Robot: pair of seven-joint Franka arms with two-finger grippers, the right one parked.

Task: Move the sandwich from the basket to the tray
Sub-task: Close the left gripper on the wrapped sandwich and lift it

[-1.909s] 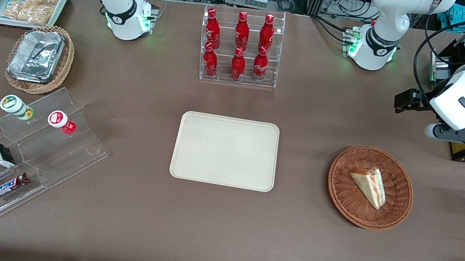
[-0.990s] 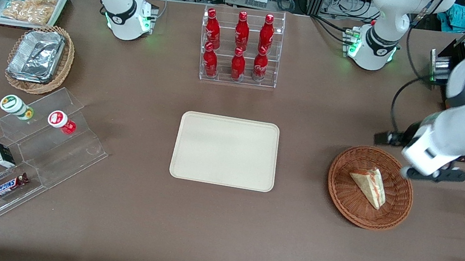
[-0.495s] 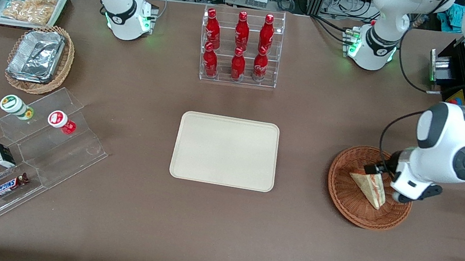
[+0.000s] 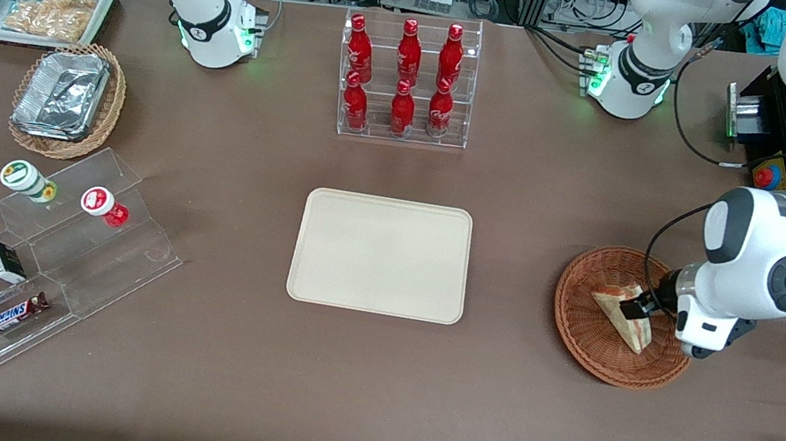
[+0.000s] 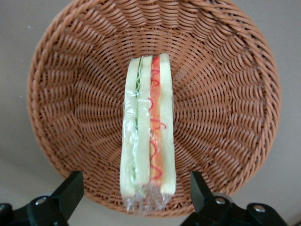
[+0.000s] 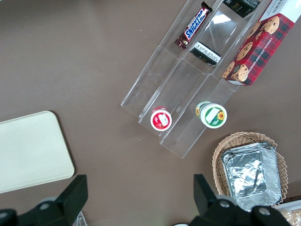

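- The gripper hangs over the basket with its two fingers spread wide, one on each side of the sandwich's wrapped end; neither touches it.
- The sandwich lies in the basket's middle on its side, layers and red-orange filling stripe facing up, sealed in clear film.
- To grip well, I judge the fingers should drop straight down until they flank the bread slices, then close gently across the layers, since soft bread crushes easily.
- Fingertips need to stay clear of the woven wall while descending.
- The tray sits bare, well apart toward the table's middle.
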